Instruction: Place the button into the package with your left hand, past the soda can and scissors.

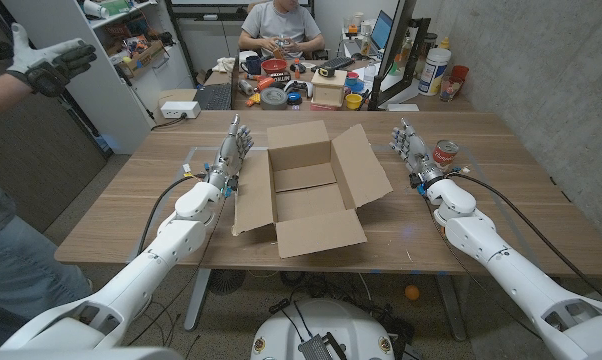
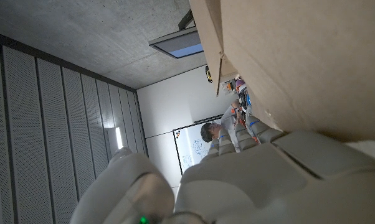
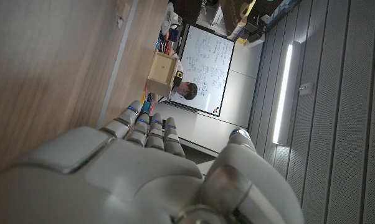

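Observation:
An open cardboard box (image 1: 306,192) stands mid-table with its flaps spread; the part of its floor that I see holds nothing. My left hand (image 1: 231,155) stands just beside the box's left flap, fingers straight and apart, holding nothing. In the left wrist view the palm of my left hand (image 2: 268,180) sits close against the cardboard box (image 2: 299,62). My right hand (image 1: 413,150) stands right of the box, fingers straight, with nothing in it. A red soda can (image 1: 444,153) stands upright just right of that hand. My right hand (image 3: 144,174) shows over the wooden table (image 3: 50,74).
A small thin pale item (image 1: 191,163) lies left of my left hand, too small to identify. A person's gloved hand (image 1: 49,62) reaches in at the far left. Another person (image 1: 278,30) sits at a cluttered desk behind the table. Bare wood (image 1: 131,215) runs along the near edge.

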{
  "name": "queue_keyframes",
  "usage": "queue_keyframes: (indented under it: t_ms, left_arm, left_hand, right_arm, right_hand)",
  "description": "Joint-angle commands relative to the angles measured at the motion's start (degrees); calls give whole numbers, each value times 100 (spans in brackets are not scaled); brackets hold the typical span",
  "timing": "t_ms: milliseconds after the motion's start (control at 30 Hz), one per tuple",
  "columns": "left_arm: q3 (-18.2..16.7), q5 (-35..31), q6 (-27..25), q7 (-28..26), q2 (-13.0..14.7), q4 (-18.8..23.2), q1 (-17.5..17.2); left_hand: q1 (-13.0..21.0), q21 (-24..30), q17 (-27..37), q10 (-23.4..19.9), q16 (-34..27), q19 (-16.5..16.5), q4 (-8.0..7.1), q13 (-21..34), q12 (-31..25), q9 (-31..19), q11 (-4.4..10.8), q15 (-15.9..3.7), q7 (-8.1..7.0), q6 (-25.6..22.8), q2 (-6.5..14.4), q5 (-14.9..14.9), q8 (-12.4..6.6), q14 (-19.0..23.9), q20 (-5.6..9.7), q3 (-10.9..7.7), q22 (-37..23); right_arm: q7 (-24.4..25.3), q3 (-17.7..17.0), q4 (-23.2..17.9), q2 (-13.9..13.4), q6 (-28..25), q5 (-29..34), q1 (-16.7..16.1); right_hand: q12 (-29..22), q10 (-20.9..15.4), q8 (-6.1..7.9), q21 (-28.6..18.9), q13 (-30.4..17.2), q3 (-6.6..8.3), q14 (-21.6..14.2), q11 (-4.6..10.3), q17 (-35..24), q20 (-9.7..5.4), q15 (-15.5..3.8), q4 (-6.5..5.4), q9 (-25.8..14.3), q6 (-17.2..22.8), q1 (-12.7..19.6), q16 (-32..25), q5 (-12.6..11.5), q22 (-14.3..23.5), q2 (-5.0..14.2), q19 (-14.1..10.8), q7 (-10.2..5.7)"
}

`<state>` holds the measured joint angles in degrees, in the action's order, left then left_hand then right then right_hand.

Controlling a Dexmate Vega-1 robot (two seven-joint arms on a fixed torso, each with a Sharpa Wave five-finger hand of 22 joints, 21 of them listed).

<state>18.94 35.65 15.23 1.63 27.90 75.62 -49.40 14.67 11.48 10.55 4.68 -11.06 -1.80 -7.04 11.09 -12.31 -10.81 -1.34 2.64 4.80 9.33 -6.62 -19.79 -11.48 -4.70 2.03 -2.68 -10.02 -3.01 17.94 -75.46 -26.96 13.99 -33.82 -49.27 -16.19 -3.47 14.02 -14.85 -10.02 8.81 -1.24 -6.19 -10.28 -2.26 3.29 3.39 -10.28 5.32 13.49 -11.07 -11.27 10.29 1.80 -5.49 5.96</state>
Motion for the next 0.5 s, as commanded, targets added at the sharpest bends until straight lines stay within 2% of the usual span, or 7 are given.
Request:
queue_keyframes:
  t_ms: [33,267,500]
  left_arm:
    - [-502,-450,-315,133,-344,186,-218]
    - [-765,-630,-314,188,-517,324,-398]
    - [-977,-756,-370,203,-516,591,-631]
  left_hand:
    - [57,32,10,34,-38,-37,-32,7,-22,-28,-12,7,-6,25,24,-34,-46,-22,10,2,-24]
    - [69,34,10,10,-37,-22,-23,4,-24,-29,-33,12,4,53,30,-49,-31,1,14,17,-23]
    - [85,42,11,-63,-47,10,-12,2,-46,-29,-48,28,5,60,34,-63,-27,52,-19,32,-23]
  right_arm:
    - [-440,-880,-149,696,-428,770,-239]
    - [-664,-1256,-193,1048,-556,1123,-321]
    - [-809,-1500,-224,1263,-666,1356,-375]
  right_hand:
    - [-25,-35,29,-14,-29,51,-3,-44,-24,17,34,3,-25,31,47,-18,-41,9,-4,-49,29]
    - [-15,-43,18,1,-29,48,-14,-47,-24,21,37,5,-25,44,45,-17,-39,10,0,-44,28]
    - [-17,-98,6,18,-30,48,-19,-41,-23,23,37,9,-26,70,47,-12,-37,12,8,-44,14]
